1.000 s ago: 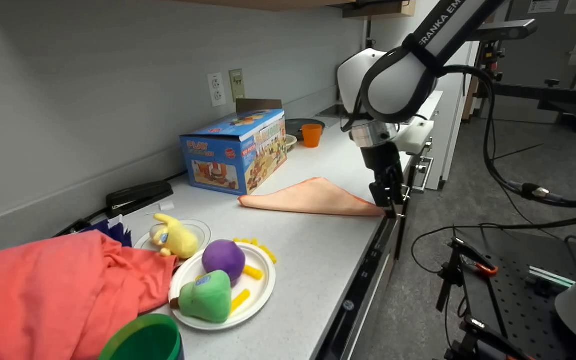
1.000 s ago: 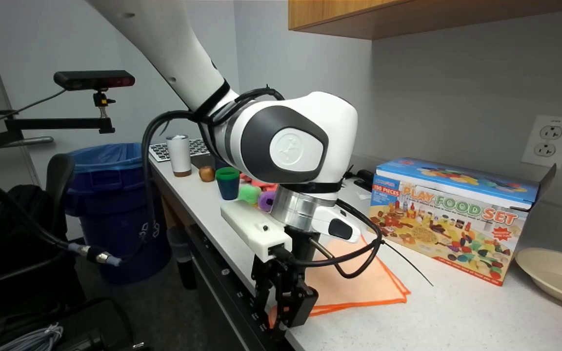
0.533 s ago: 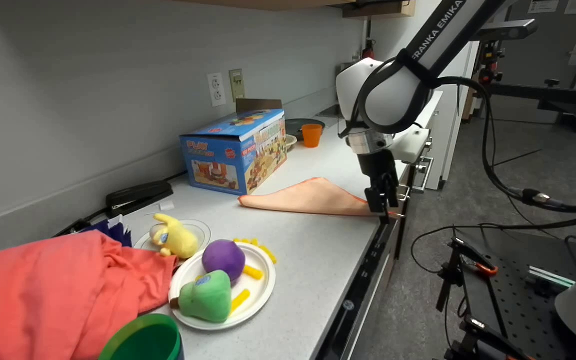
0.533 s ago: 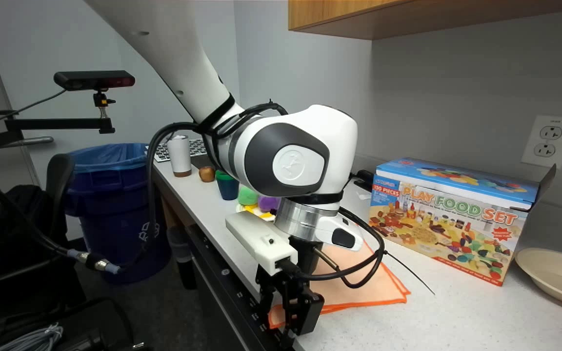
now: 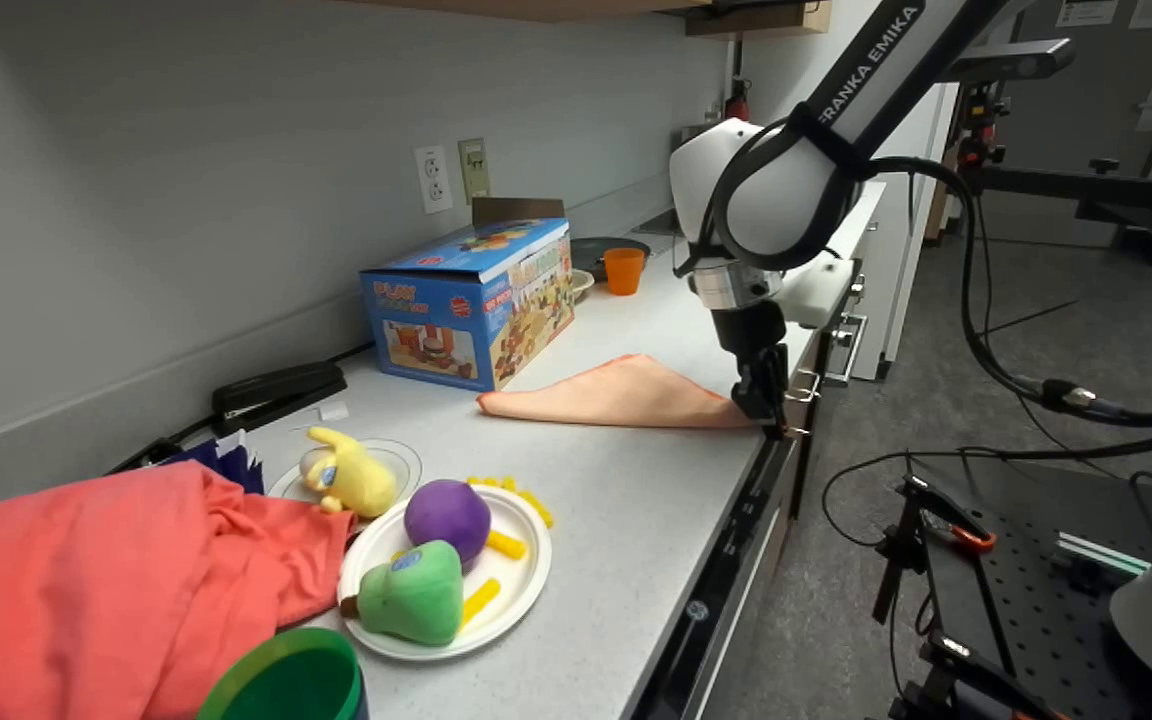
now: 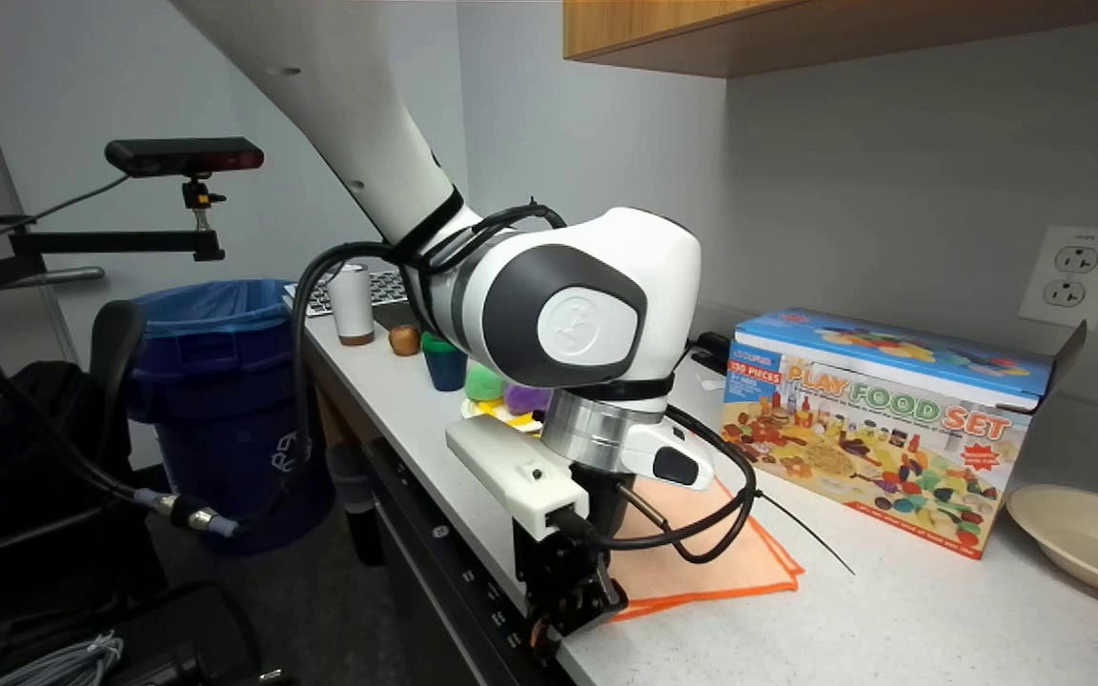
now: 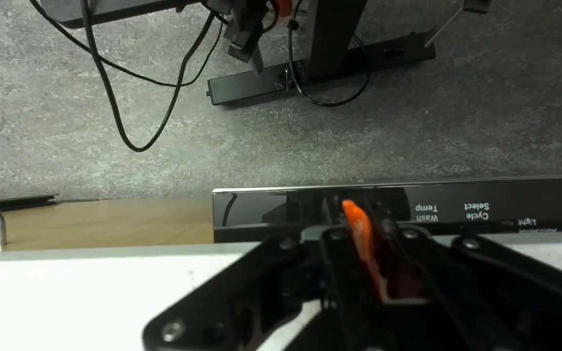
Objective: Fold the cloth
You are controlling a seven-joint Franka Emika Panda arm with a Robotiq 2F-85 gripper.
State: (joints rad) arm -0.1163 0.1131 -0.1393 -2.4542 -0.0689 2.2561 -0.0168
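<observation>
Cloth [image 5: 621, 395], pale peach, lies on the worktop [image 5: 596, 540] just beside the toy-food box [image 5: 471, 310]. Outline roughly triangular, the long side straight with little trim along it; orange hem [image 6: 701, 598] looks doubled in an exterior view. Reading: one diagonal fold probably made, at least one to go.

Fingers [image 7: 339, 263] drawn together on one corner of the cloth, at the worktop's front edge. Wrist view has a strip of orange trim pinched between them, the black control panel [image 7: 456, 209] beyond. Number of layers caught: cannot tell.

Step in hand, as judged: the grasp for a further fold. Corner taken, not yet carried over; the rest of the cloth rests on the worktop.

Next move calls for a small lift to clear the edge, then a low carry inward, toward the corner near the box, hem laid to hem before letting go. Fabric looks thin and limp, so a hasty pull might drag the whole piece or slip one layer off the other.

Coral fabric heap [image 5: 136, 580] lies well apart from the cloth; likely not the piece meant.
</observation>
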